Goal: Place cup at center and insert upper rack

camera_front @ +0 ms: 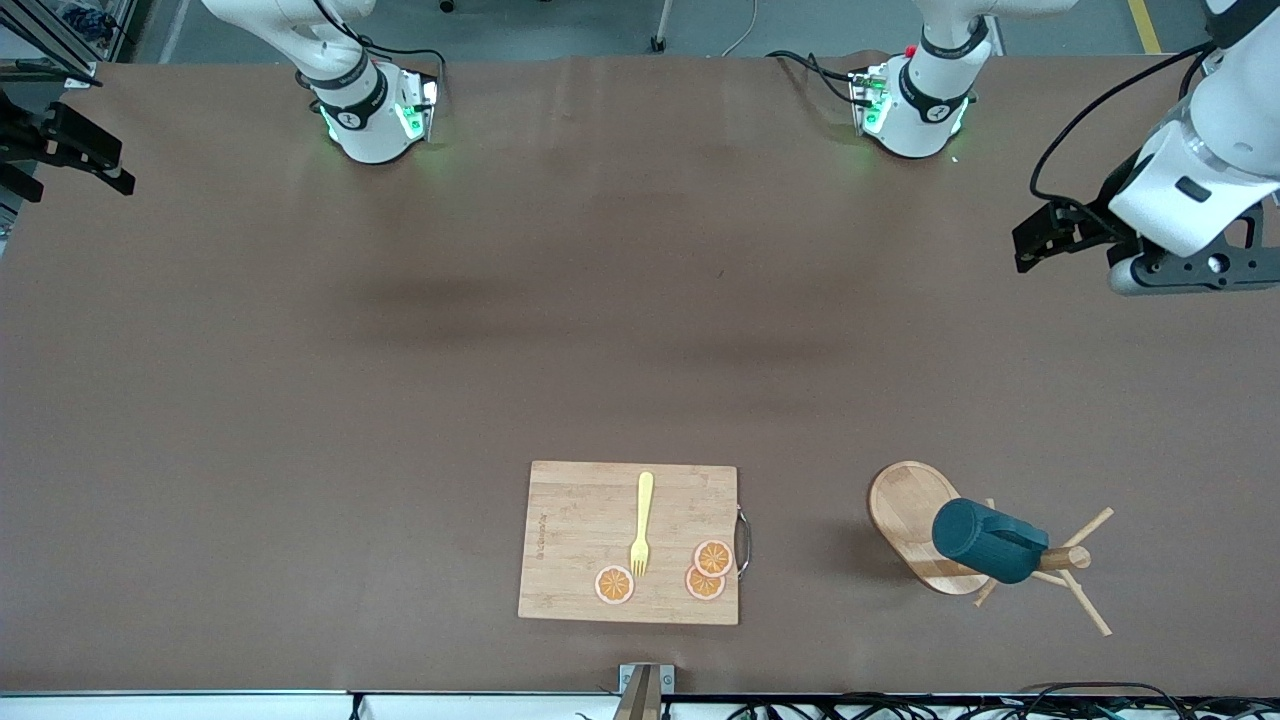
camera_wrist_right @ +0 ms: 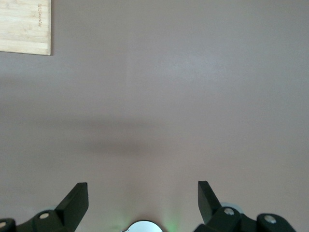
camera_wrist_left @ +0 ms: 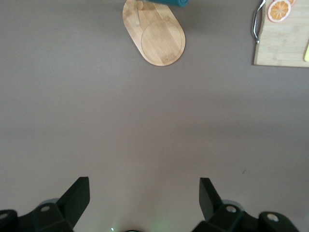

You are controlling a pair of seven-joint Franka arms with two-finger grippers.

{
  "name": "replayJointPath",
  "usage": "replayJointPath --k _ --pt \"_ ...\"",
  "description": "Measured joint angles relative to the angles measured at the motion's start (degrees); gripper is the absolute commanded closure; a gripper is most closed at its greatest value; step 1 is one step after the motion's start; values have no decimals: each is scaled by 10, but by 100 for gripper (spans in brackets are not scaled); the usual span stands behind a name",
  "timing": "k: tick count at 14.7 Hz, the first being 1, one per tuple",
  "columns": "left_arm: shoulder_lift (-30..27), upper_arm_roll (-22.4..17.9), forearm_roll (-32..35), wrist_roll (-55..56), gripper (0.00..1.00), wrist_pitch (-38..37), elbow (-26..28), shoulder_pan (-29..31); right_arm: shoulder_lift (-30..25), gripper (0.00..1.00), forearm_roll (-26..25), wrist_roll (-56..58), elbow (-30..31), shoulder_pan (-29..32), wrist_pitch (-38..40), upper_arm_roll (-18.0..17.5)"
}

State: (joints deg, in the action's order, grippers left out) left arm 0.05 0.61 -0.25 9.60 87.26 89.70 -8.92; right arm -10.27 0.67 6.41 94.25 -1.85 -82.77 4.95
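Observation:
The dark teal cup (camera_front: 985, 540) hangs on the upper rack (camera_front: 910, 510), a light wooden mug tree with an oval base. The rack stands near the front camera toward the left arm's end of the table. The cup hides the middle of the post, and thin pegs stick out past it. In the left wrist view the rack's base (camera_wrist_left: 157, 41) shows, with a sliver of the cup (camera_wrist_left: 166, 2) at the edge. My left gripper (camera_front: 1025, 250) is open and empty, high over the table's left-arm end; it also shows in its wrist view (camera_wrist_left: 145, 193). My right gripper (camera_wrist_right: 143, 195) is open and empty over bare table.
A wooden cutting board (camera_front: 600, 540) with a metal handle (camera_front: 743, 540) lies near the front camera, beside the rack. On it are a yellow fork (camera_front: 642, 525) and three orange slices (camera_front: 614, 585). The board's corner also shows in the right wrist view (camera_wrist_right: 24, 26).

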Motion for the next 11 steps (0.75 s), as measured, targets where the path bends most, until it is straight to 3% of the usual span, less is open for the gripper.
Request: replayJointPath --k 4,8,11 --pt "-50 -2 -4 -9 0 39 77 3 0 0 0 0 0 0 0 0" --pt "-58 31 -4 -9 0 49 83 27 0 0 0 0 0 0 0 0" --pt "-58 34 -4 -11 0 51 79 31 0 0 0 0 0 0 0 0"
